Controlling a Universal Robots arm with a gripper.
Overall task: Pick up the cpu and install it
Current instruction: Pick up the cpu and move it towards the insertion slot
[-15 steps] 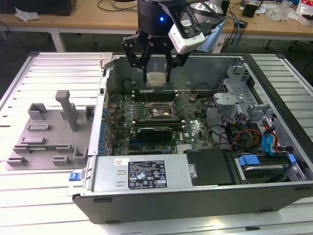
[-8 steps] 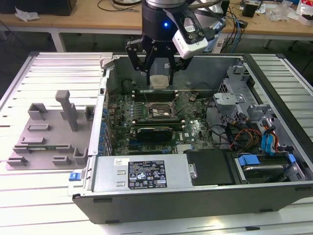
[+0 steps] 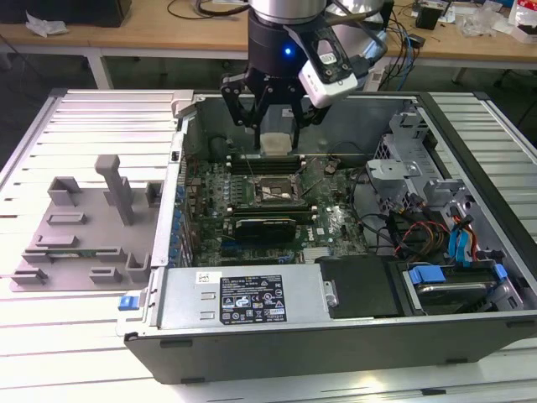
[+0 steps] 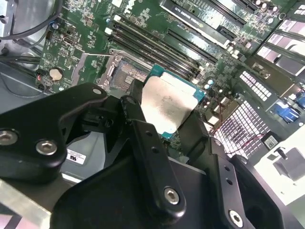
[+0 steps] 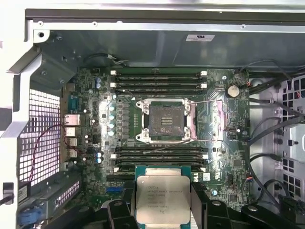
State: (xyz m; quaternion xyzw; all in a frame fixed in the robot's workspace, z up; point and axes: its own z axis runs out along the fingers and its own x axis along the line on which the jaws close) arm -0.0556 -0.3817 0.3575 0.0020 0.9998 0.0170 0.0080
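Hanging upright over the open PC case (image 3: 252,323), the arm aims its gripper (image 3: 275,139) straight down, claw pinching the cpu (image 3: 275,144). In the first wrist view a black finger (image 5: 119,210) sits at each of two opposite chip edges, silver lid toward the cam, other two edges free. Chip is held roughly level, above the motherboard (image 5: 90,95) and not touching it. It's off to one side of the CPU socket (image 5: 166,120), over a bank of RAM slots (image 5: 159,155). Socket contact field is exposed, w/ its metal frame around it and a 2nd RAM bank (image 5: 157,78) on the opp. side. In the exterior view the case's far wall is just behind the gripper. Drive cage (image 3: 394,159) and cable bundle (image 3: 411,231) sit well apart at the exterior view's right. A grey tray w/ upright blocks (image 3: 75,235) lies outside the case on the slatted table (image 3: 84,117), exterior view's left.
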